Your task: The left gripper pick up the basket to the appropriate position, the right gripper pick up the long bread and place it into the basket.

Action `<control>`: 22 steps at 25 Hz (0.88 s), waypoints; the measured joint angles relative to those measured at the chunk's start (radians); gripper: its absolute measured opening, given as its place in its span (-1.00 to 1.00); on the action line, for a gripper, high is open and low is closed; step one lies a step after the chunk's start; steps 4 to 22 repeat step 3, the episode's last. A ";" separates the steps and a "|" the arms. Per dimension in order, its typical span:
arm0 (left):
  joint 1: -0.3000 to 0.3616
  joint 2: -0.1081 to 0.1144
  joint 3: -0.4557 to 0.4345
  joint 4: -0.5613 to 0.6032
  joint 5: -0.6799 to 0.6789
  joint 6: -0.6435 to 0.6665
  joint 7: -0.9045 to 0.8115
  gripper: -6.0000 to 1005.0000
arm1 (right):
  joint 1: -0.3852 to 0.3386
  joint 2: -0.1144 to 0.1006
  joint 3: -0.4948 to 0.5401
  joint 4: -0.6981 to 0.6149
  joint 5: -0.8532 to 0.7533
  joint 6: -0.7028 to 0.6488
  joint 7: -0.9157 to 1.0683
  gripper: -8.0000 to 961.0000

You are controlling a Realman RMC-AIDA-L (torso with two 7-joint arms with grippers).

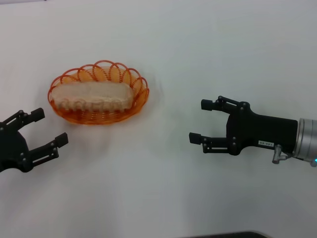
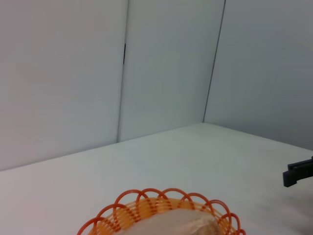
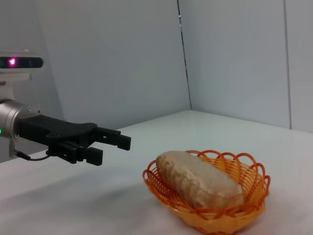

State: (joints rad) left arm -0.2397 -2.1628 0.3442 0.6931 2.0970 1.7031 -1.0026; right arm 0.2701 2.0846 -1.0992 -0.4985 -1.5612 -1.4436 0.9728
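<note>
Orange wire basket (image 1: pixel 98 94) on the white table (image 1: pixel 163 44), up toward the robot's left side, with the long bread (image 1: pixel 92 97) lying flat inside it, lengthwise along the oval, scalloped rim looping all around. Same story from the right wrist view: pale loaf (image 3: pixel 200 178) nestled in the basket (image 3: pixel 208 213), nothing touching it. Only the far rim of the basket (image 2: pixel 161 208) and a bit of the bread (image 2: pixel 183 225) caught by the left wrist view. Left gripper (image 1: pixel 42 128) down near the robot's left edge, just short of the basket, fingers spread wide and holding nothing, also seen from across the table (image 3: pixel 111 148). Right gripper (image 1: pixel 202 121) well off to the right, fingers likewise spread apart and empty, pointed toward the basket but well apart from it, little white label on its body, silver-grey wrist behind. Plain grey wall panels (image 2: pixel 161 63) in the background.
</note>
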 joint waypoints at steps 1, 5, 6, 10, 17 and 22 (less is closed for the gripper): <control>0.000 0.000 0.000 -0.003 0.000 -0.004 0.001 0.72 | 0.000 0.000 0.000 0.003 0.000 0.000 0.000 0.97; 0.000 0.000 0.000 -0.008 0.000 -0.015 0.001 0.72 | 0.000 0.001 -0.001 0.010 0.000 0.000 -0.002 0.97; 0.000 0.000 0.000 -0.008 0.000 -0.015 0.001 0.72 | 0.000 0.001 -0.001 0.010 0.000 0.000 -0.002 0.97; 0.000 0.000 0.000 -0.008 0.000 -0.015 0.001 0.72 | 0.000 0.001 -0.001 0.010 0.000 0.000 -0.002 0.97; 0.000 0.000 0.000 -0.008 0.000 -0.015 0.001 0.72 | 0.000 0.001 -0.001 0.010 0.000 0.000 -0.002 0.97; 0.000 0.000 0.000 -0.008 0.000 -0.015 0.001 0.72 | 0.000 0.001 -0.001 0.010 0.000 0.000 -0.002 0.97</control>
